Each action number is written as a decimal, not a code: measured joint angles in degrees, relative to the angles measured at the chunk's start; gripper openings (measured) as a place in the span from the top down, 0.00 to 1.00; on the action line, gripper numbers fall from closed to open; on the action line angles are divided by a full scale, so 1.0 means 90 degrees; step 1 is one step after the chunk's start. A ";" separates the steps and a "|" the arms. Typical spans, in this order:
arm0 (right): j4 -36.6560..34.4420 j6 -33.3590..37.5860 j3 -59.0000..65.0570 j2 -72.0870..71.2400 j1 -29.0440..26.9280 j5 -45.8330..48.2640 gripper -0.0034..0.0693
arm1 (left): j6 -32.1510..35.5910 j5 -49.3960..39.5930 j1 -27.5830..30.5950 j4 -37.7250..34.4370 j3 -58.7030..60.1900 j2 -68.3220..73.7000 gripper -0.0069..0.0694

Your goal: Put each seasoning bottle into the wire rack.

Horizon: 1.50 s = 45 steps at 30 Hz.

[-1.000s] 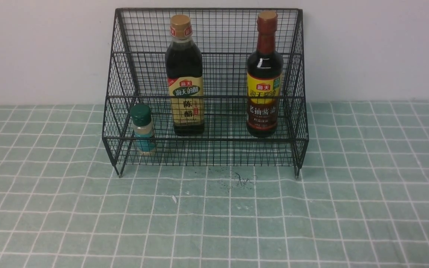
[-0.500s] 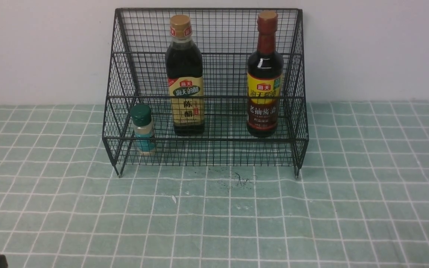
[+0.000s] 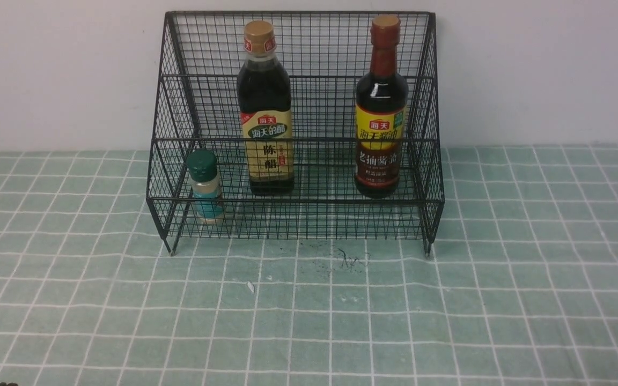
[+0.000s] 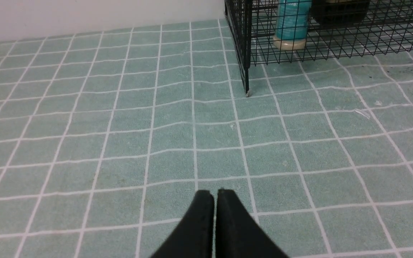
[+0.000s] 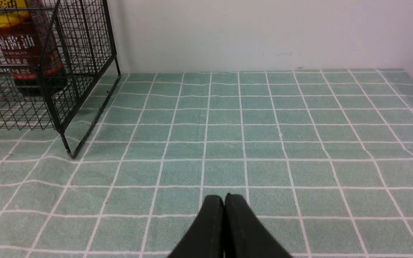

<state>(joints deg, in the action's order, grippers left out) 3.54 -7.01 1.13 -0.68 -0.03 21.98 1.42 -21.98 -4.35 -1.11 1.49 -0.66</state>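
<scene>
Wire rack (image 3: 295, 128): against wall, holding gold-cap bottle (image 3: 265, 110), brown-neck bottle (image 3: 380, 110), green-cap shaker (image 3: 205, 186).
Table (image 3: 448, 300): green checked cloth, small dark marks near rack.
Left pincer (image 4: 215, 195): closed, empty.
Right pincer (image 5: 224, 200): closed, empty.

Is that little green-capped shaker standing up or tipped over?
Upright: the small shaker stands cap-up inside the wire rack.

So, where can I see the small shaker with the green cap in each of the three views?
Front view: small shaker stands at the left end of the wire rack, on the lower front tier.
Left wrist view: only its teal body shows, behind the mesh.
Right wrist view: not in it.
Shared landmark: the rack's front left leg.
</scene>
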 joint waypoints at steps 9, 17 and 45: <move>0.0000 0.0000 0.0000 0.0000 0.0000 0.0000 0.97 | 0.0000 0.0000 0.0000 0.0000 0.0000 0.0000 0.92; 0.0000 0.0000 0.0000 0.0000 0.0000 0.0000 0.97 | 0.0000 0.0000 0.0000 0.0000 0.0000 0.0000 0.92; 0.0000 -0.0001 0.0000 0.0000 0.0000 0.0000 0.97 | 0.0000 0.0000 0.0000 0.0000 0.0000 0.0000 0.92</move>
<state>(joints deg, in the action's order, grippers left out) 3.54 -7.02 1.13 -0.68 -0.03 21.98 1.42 -21.98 -4.35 -1.11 1.49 -0.66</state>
